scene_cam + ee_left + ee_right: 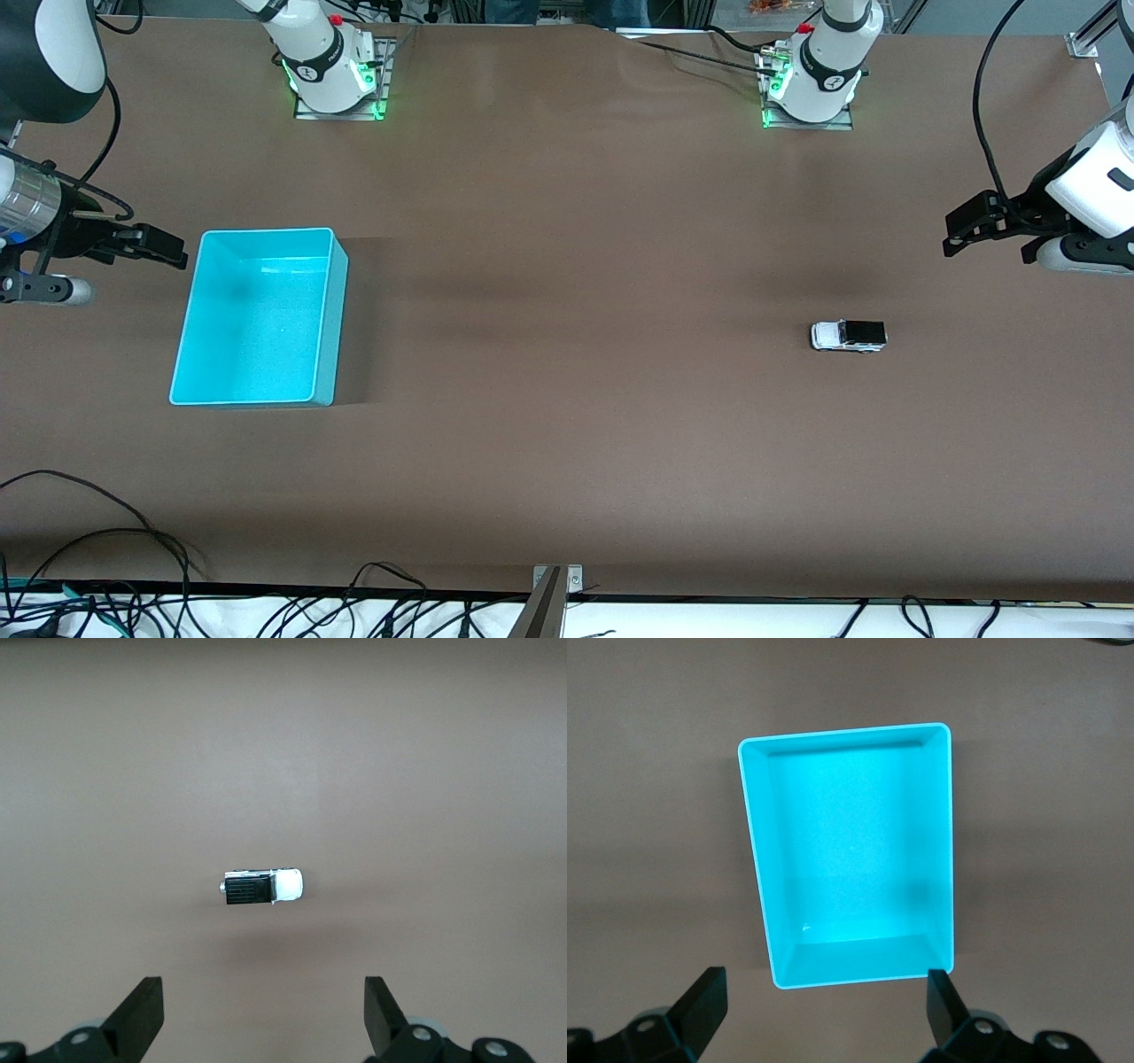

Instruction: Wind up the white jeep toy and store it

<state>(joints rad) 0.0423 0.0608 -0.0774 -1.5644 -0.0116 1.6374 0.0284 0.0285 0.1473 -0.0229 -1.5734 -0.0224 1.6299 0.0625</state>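
Observation:
The white jeep toy (848,336) (262,888), tiny, with a black ribbed rear and dark wheels, stands on its wheels on the brown table toward the left arm's end. My left gripper (961,232) (263,1014) hangs open and empty above the table at that end, apart from the jeep. The turquoise bin (330,266) (948,833) sits empty toward the right arm's end. My right gripper (168,251) (826,1010) hovers open and empty beside the bin, at the table's end.
Both arm bases (337,71) (811,84) stand along the table's back edge. Loose black cables (106,567) lie along the edge nearest the front camera, with a metal bracket (554,589) at its middle.

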